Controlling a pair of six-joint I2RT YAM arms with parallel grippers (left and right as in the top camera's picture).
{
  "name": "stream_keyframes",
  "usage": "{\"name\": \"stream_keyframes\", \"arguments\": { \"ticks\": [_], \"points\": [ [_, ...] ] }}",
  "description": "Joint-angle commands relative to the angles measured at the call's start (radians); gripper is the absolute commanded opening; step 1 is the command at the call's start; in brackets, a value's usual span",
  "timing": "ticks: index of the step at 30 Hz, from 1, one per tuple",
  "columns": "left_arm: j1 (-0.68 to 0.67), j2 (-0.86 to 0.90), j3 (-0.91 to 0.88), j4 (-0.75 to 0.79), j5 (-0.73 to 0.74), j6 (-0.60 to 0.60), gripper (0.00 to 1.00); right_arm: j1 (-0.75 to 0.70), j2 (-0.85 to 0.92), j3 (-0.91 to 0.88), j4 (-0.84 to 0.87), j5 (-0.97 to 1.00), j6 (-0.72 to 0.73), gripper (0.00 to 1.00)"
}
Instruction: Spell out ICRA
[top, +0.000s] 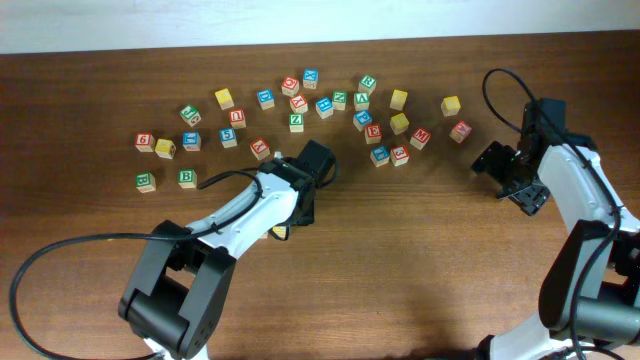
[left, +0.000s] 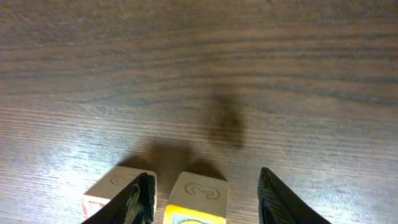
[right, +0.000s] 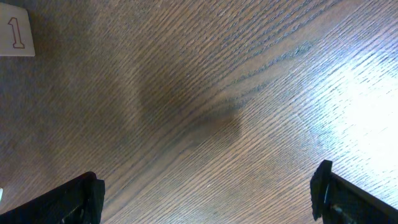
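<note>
Lettered wooden cube blocks, in red, blue, green and yellow, lie scattered across the far half of the brown wood-grain table in the overhead view, none of them set in a row. The left arm reaches to the middle of the table, just near of the scatter, and its left pincer points down, with a yellow wooden block peeking out beside it. The right pincer hangs at the right, near the rightmost blocks but apart from them. In the left wrist view the yellow wooden block stands on the table between the two black fingers, a curved letter like a C raised on its face; the fingers stand wider than the block, with a clear gap on its right, so it is not gripped. A pale block with a red edge sits just outside the left finger. In the right wrist view the fingers are spread wide over bare wood and grip nothing, and a pale block marked with a red outlined stroke lies at the top left corner.
</note>
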Motion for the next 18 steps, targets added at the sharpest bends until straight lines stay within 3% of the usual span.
{"name": "stream_keyframes", "arguments": {
  "ticks": [1, 6, 10, 18],
  "points": [
    [0.006, 0.012, -0.008, 0.031, -0.047, 0.044, 0.45, -0.001, -0.021, 0.013, 0.000, 0.007, 0.002, 0.98],
    [0.006, 0.012, -0.008, 0.081, -0.046, 0.044, 0.34, -0.001, -0.021, 0.013, 0.000, 0.008, 0.002, 0.98],
    [0.006, 0.012, -0.008, 0.090, 0.025, 0.044, 0.02, -0.001, -0.021, 0.013, 0.000, 0.008, 0.002, 0.98],
    [0.006, 0.012, -0.008, 0.086, 0.180, 0.044, 0.01, -0.001, -0.021, 0.013, 0.000, 0.007, 0.002, 0.98]
  ]
}}
